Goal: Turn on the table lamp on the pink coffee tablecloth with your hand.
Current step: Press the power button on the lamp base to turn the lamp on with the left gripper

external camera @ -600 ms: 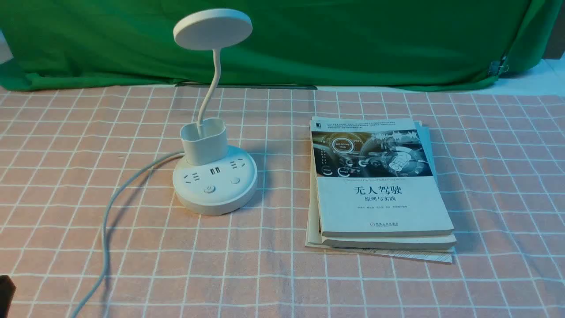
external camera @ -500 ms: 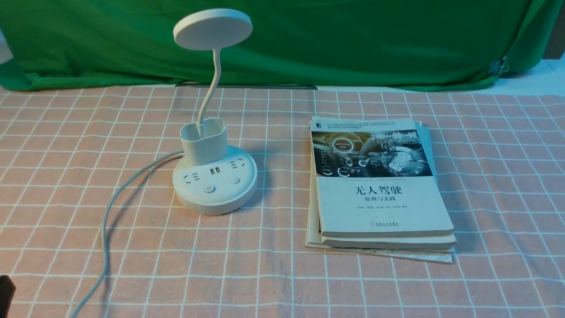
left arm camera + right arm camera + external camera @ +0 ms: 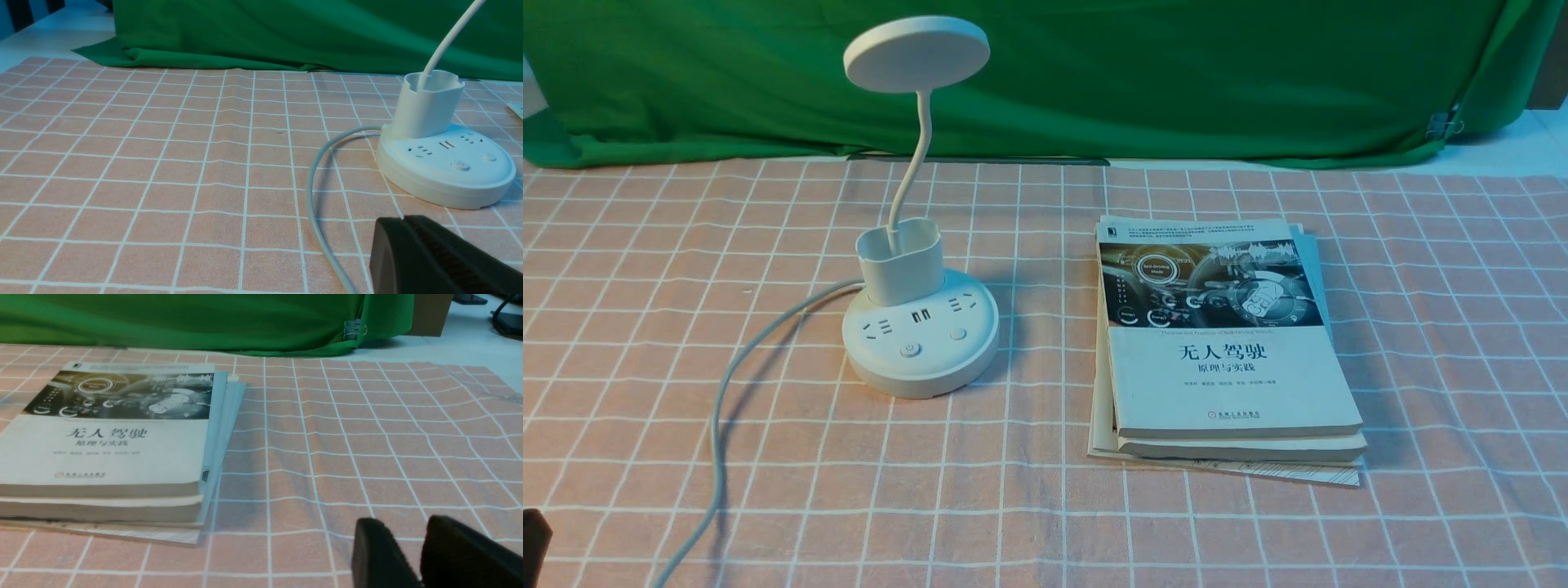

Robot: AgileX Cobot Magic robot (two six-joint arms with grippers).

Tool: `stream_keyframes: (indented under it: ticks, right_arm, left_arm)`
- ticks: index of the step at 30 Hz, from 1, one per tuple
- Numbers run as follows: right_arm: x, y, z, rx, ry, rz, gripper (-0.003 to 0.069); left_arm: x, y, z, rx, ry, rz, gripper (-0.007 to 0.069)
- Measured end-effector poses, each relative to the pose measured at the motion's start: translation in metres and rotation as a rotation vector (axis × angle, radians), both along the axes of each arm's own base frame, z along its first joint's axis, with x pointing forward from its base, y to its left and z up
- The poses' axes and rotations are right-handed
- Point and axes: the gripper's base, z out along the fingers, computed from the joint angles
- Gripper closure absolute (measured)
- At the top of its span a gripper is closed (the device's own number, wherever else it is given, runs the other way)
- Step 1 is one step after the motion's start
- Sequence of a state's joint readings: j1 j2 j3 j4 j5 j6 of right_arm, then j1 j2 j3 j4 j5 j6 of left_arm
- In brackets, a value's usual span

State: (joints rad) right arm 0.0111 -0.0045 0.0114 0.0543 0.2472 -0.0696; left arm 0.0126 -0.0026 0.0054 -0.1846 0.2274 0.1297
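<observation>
Left tool (image 3: 404, 222) was seen with jaws pressed together, nothing held, low over the cloth (image 3: 1013, 506) on the robot's near-left side, short of the lamp (image 3: 903, 261). Right tool (image 3: 423, 535) was seen with jaws a crack apart, empty, over bare cloth right of the books (image 3: 1225, 384).

Lamp was found upright on the cloth, left of centre, well apart from the books. Head was unlit, so the task was judged not started.

Two buttons were noted on the front of the base: a power-marked button (image 3: 909, 350) and a plain button (image 3: 958, 333) to its right. Which one drives the light couldn't be told.

Step in hand was judged to be the approach by the left tool. Recommended:
- closed tip to be used as a poker
- cord (image 3: 719, 408) lay between tool and base, so it should be cleared from above, not dragged through
- button to be pressed straight down on centre, since a sideways push could slide the free-standing base
- cup behind the buttons to be avoided
- success to be confirmed by the head lighting
</observation>
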Motion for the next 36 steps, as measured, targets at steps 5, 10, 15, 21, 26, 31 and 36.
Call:
stream_keyframes:
  ticks: [5,10,15,21,26,31,36]
  right_arm:
    - [0.000,0.000,0.000,0.000,0.000,0.000,0.0419]
    - [0.000,0.000,0.000,0.000,0.000,0.000,0.0419]
    - [0.000,0.000,0.000,0.000,0.001,0.000,0.0419]
    - [0.000,0.000,0.000,0.000,0.001,0.000,0.0419]
    - [0.000,0.000,0.000,0.000,0.001,0.000,0.0419]
    - [0.000,0.000,0.000,0.000,0.001,0.000,0.0419]
    - [0.000,0.000,0.000,0.000,0.001,0.000,0.0419]
  left_arm:
    - [0.000,0.000,0.000,0.003,0.000,0.000,0.0603]
    - [0.000,0.000,0.002,0.015,-0.020,0.002,0.0603]
    - [0.001,0.002,0.012,0.021,-0.135,0.024,0.0603]
    - [-0.006,0.009,0.047,0.021,-0.524,0.100,0.0603]
    - [-0.024,0.014,0.074,0.011,-0.882,0.164,0.0603]
    - [-0.038,0.013,0.096,-0.137,-1.065,0.112,0.0603]
    - [-0.046,0.005,0.164,-0.079,-0.969,0.032,0.0603]
